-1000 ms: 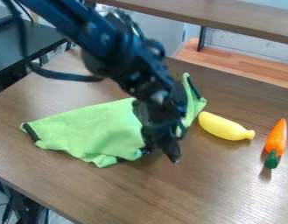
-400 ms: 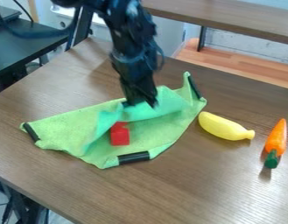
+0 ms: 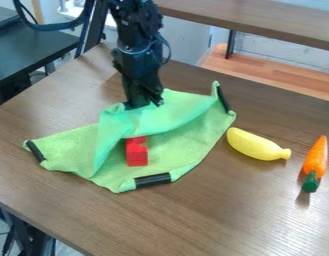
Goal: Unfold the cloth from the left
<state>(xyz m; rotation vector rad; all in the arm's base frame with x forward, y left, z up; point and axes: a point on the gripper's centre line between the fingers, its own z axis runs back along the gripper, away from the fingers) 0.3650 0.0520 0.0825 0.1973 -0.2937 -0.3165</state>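
Since the earlier frame, the gripper (image 3: 143, 104) has moved farther behind the red block (image 3: 137, 155), together with the raised fold of the cloth (image 3: 175, 153). It is clamped on this fold. The cloth lies under and around the block. Too weak a grip could let the fold drop over the block. The exact grip point is hard to see.

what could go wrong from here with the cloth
The gripper is at the raised upper flap of the green cloth, so the flap could slip free and fall back over the red block. The block sits right against the fold, so pulling the cloth might drag or tip it.
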